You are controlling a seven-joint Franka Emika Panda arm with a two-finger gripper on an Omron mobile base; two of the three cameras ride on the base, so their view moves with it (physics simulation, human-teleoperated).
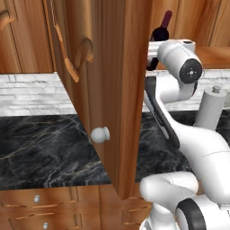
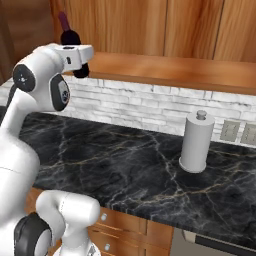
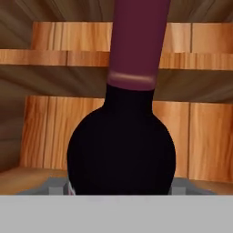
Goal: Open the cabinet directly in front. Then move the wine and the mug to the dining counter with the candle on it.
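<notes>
In front of cabinet, wine close up, gripper fingertips seemingly hidden

wine in front of cabinet, above counter

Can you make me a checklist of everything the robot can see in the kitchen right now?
Surface: black marble counter, backed by white brick.
Job's things: cabinet door swung open; wine bottle upright in front of the cabinet, close before the hand.
Clutter: grey paper towel holder standing on the counter.
Fingers: gripper up at the bottle, holding it.
Cables: nothing seen.
Surroundings: wall outlets, drawers below.
</notes>
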